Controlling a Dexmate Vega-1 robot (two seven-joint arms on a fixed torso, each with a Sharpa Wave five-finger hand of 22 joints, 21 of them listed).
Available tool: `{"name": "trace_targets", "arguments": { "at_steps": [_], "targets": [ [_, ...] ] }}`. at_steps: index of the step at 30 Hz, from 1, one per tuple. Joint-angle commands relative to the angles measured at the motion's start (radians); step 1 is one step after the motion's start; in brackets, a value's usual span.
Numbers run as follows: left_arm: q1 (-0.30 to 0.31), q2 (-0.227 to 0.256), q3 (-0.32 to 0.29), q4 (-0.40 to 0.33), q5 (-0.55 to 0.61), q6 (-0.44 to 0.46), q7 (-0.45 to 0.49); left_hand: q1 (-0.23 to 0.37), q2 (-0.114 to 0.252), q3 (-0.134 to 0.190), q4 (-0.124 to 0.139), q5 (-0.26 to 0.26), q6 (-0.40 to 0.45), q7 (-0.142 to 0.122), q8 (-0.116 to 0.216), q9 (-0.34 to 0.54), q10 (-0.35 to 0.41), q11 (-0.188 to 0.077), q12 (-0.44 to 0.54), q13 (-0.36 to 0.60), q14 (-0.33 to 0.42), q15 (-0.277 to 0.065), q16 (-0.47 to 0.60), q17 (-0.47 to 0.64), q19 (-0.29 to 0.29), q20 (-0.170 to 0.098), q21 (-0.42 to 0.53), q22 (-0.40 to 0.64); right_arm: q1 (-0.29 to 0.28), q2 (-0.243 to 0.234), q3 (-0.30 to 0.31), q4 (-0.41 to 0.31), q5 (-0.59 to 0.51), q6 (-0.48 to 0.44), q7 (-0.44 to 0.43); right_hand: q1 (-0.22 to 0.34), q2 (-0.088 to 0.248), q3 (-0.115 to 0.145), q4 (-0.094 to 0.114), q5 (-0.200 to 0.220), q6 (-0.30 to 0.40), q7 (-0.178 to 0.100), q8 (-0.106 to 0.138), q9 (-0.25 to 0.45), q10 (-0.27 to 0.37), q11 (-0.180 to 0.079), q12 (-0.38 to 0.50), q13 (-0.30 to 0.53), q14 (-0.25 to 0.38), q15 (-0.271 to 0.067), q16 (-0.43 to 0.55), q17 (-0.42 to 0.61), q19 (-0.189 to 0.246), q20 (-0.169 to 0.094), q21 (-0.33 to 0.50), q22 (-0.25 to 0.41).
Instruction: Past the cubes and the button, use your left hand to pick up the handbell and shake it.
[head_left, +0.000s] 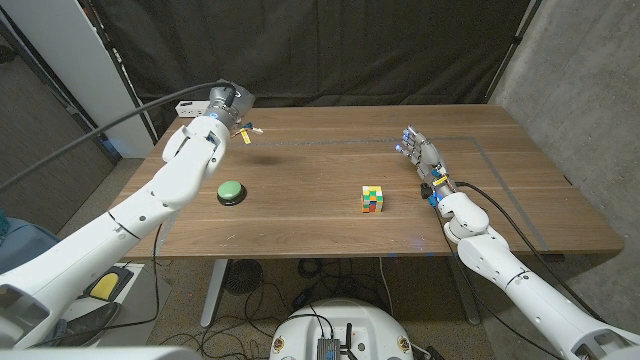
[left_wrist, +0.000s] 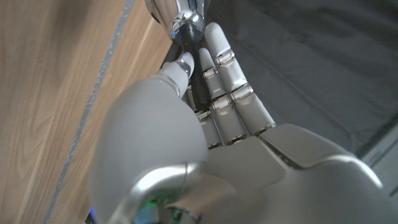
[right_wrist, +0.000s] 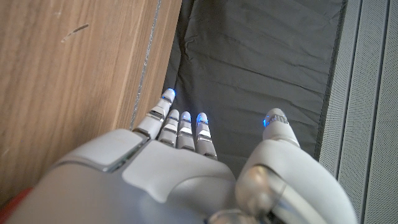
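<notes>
Handbell (left_wrist: 181, 17), shiny rounded metal on a dark stem, sits clamped in the left hand (head_left: 222, 112), whose smooth white fingers (left_wrist: 227, 65) wrap the stem above the wood-grain table (head_left: 320, 215) near its far left corner. Right hand (head_left: 424, 160) hovers on edge above the table, right of centre, fingers straight, apart, holding nothing. Green domed button (head_left: 231, 191) and multicoloured cube (head_left: 372, 198) lie toward the front edge.

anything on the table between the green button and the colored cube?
No. In the head view the stretch of wooden table between the green button and the colored cube is bare wood, with nothing resting on it.
</notes>
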Motion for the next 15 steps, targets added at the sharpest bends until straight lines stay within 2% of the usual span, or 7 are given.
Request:
{"name": "trace_targets", "arguments": {
  "at_steps": [1, 8, 12, 15],
  "targets": [
    [0.028, -0.013, -0.062, -0.001, -0.424, -0.061, 0.102, 0.001, 0.012, 0.006, 0.001, 0.008, -0.009, 0.007, 0.005, 0.006, 0.009, 0.002, -0.006, 0.007, 0.117, -0.108, 0.005, 0.005, -0.002, 0.001, 0.011, 0.001, -0.006, -0.006, 0.002, -0.012, -0.005, -0.004, -0.007, 0.012, 0.002, -0.002, 0.002, 0.004, 0.003, 0.002, -0.002, 0.004, 0.007, -0.004, 0.001, 0.002, 0.005, 0.005, 0.0, 0.004, 0.011, -0.001, -0.003, 0.004],
    [0.068, -0.018, -0.114, 0.032, -0.742, -0.171, 0.261, 0.002, 0.013, 0.009, -0.001, 0.01, -0.009, 0.011, 0.009, 0.011, 0.011, 0.005, -0.008, 0.012, 0.12, -0.107, 0.006, 0.006, 0.0, 0.004, 0.015, 0.001, -0.005, -0.009, 0.001, -0.014, -0.01, -0.003, -0.006, 0.011, 0.002, -0.003, 0.002, 0.004, 0.003, 0.001, -0.002, 0.004, 0.007, -0.003, 0.001, 0.002, 0.005, 0.004, 0.0, 0.005, 0.011, -0.001, -0.003, 0.004],
    [0.085, -0.038, -0.142, 0.093, -0.943, -0.275, 0.349, 0.002, 0.012, 0.01, -0.001, 0.01, -0.01, 0.011, 0.009, 0.011, 0.012, 0.008, -0.009, 0.015, 0.12, -0.103, 0.006, 0.005, -0.002, 0.005, 0.016, 0.001, -0.008, -0.011, 0.004, -0.018, -0.007, -0.006, -0.008, 0.011, 0.002, -0.003, 0.003, 0.004, 0.003, 0.0, -0.002, 0.004, 0.008, -0.004, 0.001, 0.002, 0.006, 0.004, 0.001, 0.005, 0.011, 0.0, -0.003, 0.004],
    [0.082, -0.054, -0.137, 0.144, -1.052, -0.351, 0.402, 0.003, 0.012, 0.011, -0.002, 0.01, -0.01, 0.015, 0.01, 0.012, 0.016, 0.007, -0.011, 0.014, 0.121, -0.101, 0.007, 0.006, -0.002, 0.008, 0.017, 0.001, -0.012, -0.013, 0.007, -0.022, -0.006, -0.005, -0.011, 0.011, 0.002, -0.003, 0.003, 0.004, 0.004, 0.001, -0.002, 0.004, 0.008, -0.003, 0.001, 0.002, 0.005, 0.004, 0.0, 0.005, 0.011, 0.0, -0.003, 0.004]
  ]
}}
